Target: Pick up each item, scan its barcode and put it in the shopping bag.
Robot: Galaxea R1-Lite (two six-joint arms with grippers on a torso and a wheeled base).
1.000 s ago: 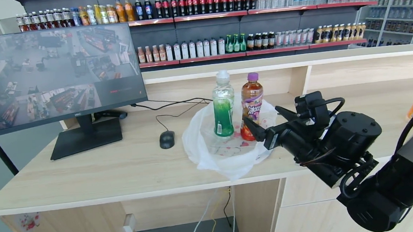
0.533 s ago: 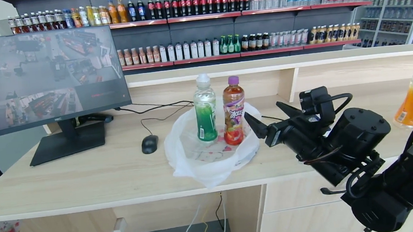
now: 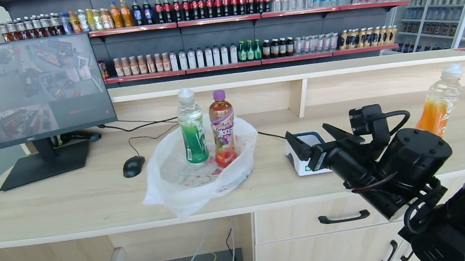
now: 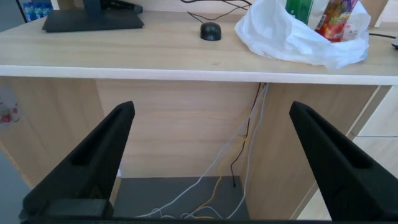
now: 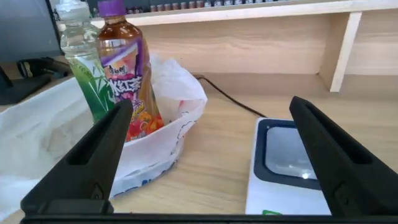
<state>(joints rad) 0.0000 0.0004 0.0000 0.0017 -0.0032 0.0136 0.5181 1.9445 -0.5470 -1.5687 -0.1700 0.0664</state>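
A white shopping bag [image 3: 178, 181] lies open on the wooden counter. A green-labelled bottle [image 3: 193, 134] and a purple-capped bottle [image 3: 222, 131] stand upright in it. To its right sits a white barcode scanner [image 3: 301, 166] with a dark window. An orange juice bottle [image 3: 436, 106] stands farther right. My right gripper [image 3: 308, 132] hovers open and empty just over the scanner. Its wrist view looks past the gripper [image 5: 211, 106] at the scanner [image 5: 286, 162], the bag [image 5: 168, 149] and both bottles [image 5: 127, 81]. My left gripper [image 4: 212, 107] is open and empty below the counter's front edge, with the bag [image 4: 292, 37] above.
A monitor [image 3: 31, 89] stands at the counter's left, with a black mouse [image 3: 134, 166] and cables beside the bag. A raised ledge [image 3: 294, 72] runs along the back. Drawers with a black handle [image 3: 343, 218] sit under the counter. Stocked drink shelves line the far wall.
The head camera has turned right, bringing the scanner into view. The open right gripper has moved from beside the bag to over the scanner.
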